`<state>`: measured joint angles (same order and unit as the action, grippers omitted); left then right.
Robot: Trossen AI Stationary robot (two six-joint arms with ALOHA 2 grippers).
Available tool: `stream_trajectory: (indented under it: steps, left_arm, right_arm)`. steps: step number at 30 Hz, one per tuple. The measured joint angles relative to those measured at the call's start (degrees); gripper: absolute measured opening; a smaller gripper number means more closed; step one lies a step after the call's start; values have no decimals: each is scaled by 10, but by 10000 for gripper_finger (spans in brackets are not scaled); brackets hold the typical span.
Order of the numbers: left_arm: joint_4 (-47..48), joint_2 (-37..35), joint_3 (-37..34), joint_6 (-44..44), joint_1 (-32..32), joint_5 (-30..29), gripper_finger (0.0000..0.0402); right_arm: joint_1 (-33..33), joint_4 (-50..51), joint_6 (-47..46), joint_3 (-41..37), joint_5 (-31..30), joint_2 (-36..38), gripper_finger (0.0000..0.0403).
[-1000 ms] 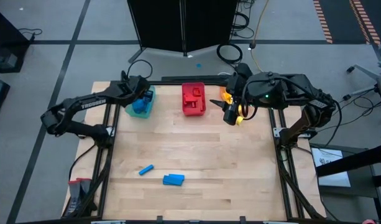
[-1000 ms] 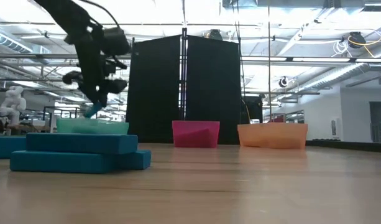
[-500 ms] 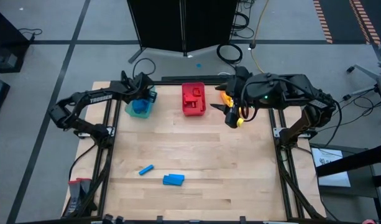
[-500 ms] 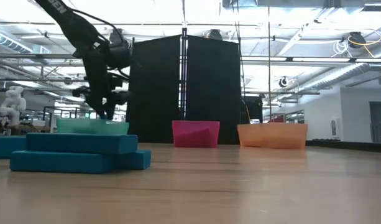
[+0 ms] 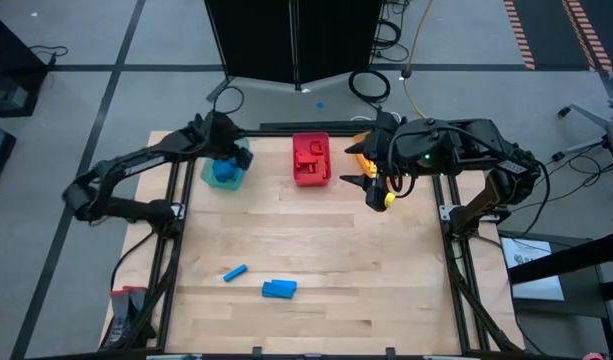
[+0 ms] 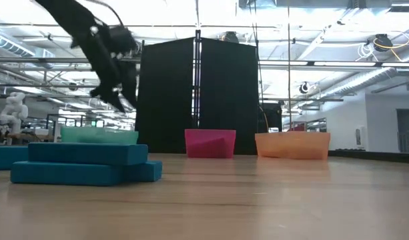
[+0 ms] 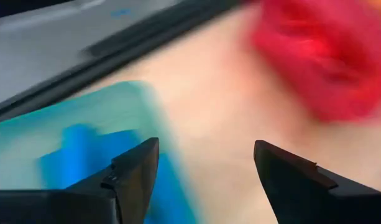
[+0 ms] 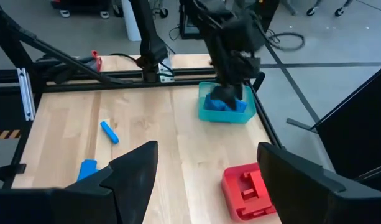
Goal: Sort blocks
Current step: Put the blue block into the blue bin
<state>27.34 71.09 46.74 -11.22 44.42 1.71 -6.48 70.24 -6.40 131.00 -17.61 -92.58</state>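
Note:
My left gripper (image 5: 226,152) hovers open over the teal bin (image 5: 224,176), with nothing between its fingers (image 7: 139,163). Blue blocks (image 8: 226,103) lie inside that bin. On the table's near part lie a small blue bar (image 5: 235,272) and a stack of blue blocks (image 5: 279,289), which looms large in the low view (image 6: 84,163). My right gripper (image 8: 207,149) hangs open and empty, high over the table beside the orange bin (image 5: 360,154).
The red bin (image 5: 311,158), holding red blocks, stands between the teal and orange bins along the far edge. Bare wood lies across the table's middle and right. Black metal frame rails run along the table's left and right sides.
My left gripper, which held a blue block just above the teal bin, has opened and let it go into the bin. It has then moved a little sideways and turned its wrist. My right gripper has tipped slightly.

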Motion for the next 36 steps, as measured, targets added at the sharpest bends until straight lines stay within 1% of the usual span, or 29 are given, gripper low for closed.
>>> stream_trajectory:
  steps: [2,3,5,7,10,13,16,20,23,25,29,36]
  left_arm:
    - [35,-43,3,27,-28,60,268]
    - [65,-65,3,33,-47,75,265]
    - [139,-104,3,30,-91,84,259]
    - [201,-140,3,-1,-141,84,255]
    - [256,-185,3,-78,-230,83,253]
    - [279,-212,3,-165,-323,48,253]
    - [295,-217,2,-255,-413,6,253]
    - [278,-201,-9,-360,-524,-30,253]
    - [277,-172,-18,-414,-597,-56,253]
    - [277,-144,-20,-439,-635,-65,253]
    - [276,-74,-20,-454,-684,-70,253]
    - [266,45,0,-454,-735,-65,253]
  right_arm:
    - [0,0,0,0,0,0,270]
    - [0,2,0,0,0,0,270]
    - [0,8,0,0,0,0,270]
    - [0,14,0,0,0,0,270]
    - [0,20,0,0,0,0,270]
    - [1,23,2,0,-2,0,270]
    - [2,23,1,0,-2,0,270]
    - [2,23,0,0,-2,0,270]
    - [2,23,0,0,-2,0,270]
    - [2,23,0,0,-2,0,270]
    - [2,25,0,0,-2,0,270]
    - [2,33,2,0,-2,0,270]
